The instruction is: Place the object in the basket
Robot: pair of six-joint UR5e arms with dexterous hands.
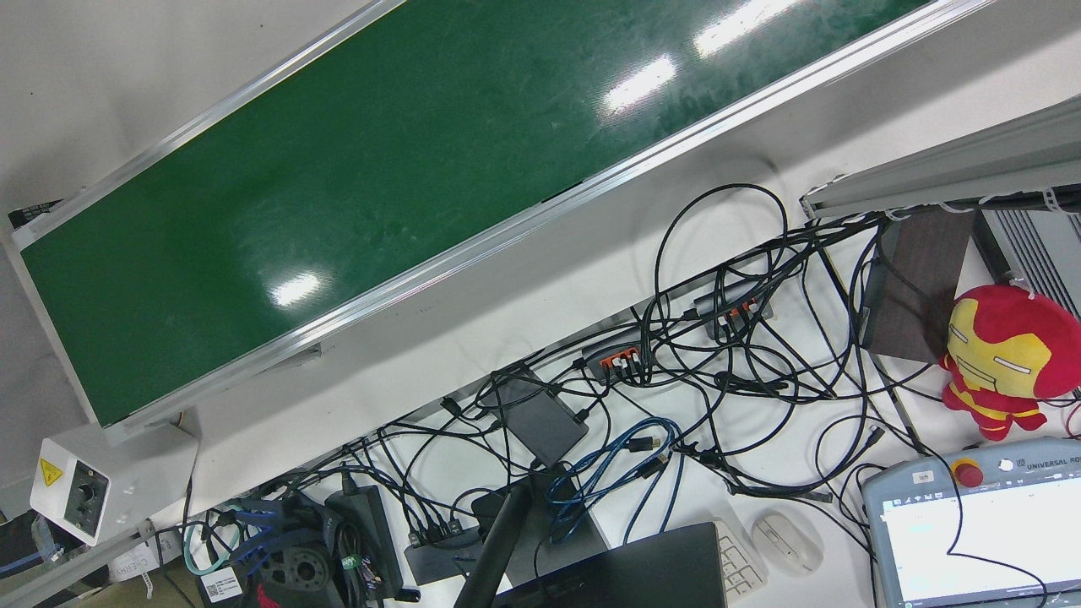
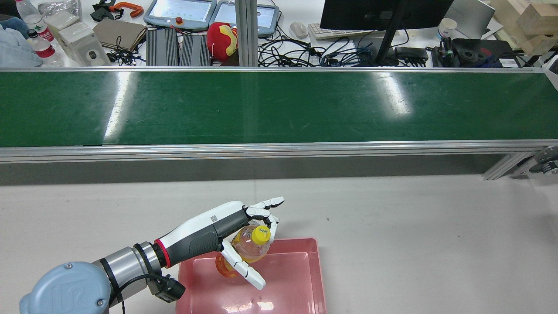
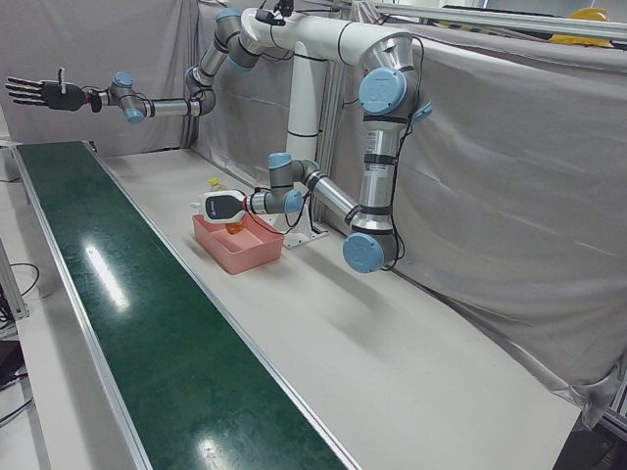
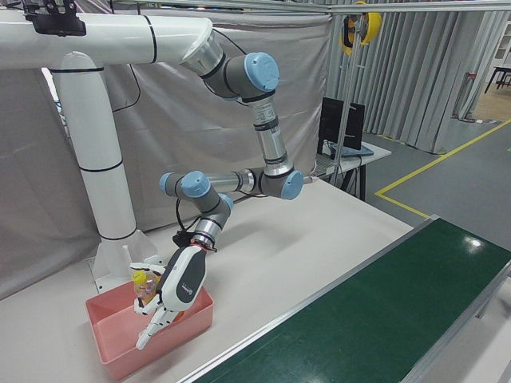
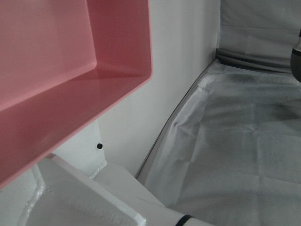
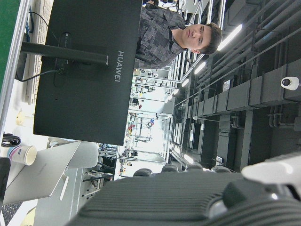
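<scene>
Two arms at the station, one busy. Front view: we see only the green conveyor, a cable tangle and a red-yellow plush toy; no arm, no task item.

Rear view: left hand is open round a yellow-capped bottle of orange drink, tilted over the far-left part of the pink basket, which sits at the near edge of the white worktop, left of centre. Bottle looks off the basket floor; can't tell if it touches the wall.

Left-front view: same hand + bottle over the basket. Right hand hangs high, well away beyond the belt's far end, fingers spread, holding nothing.

Right-front view: left hand open round the bottle above the basket's back corner.

Left hand view: only basket rim, worktop and drape.

Right hand view: monitor and a person, no task item.

We judge the step as release: fingers are already open; next move calls for drawing the hand away from the bottle.
</scene>
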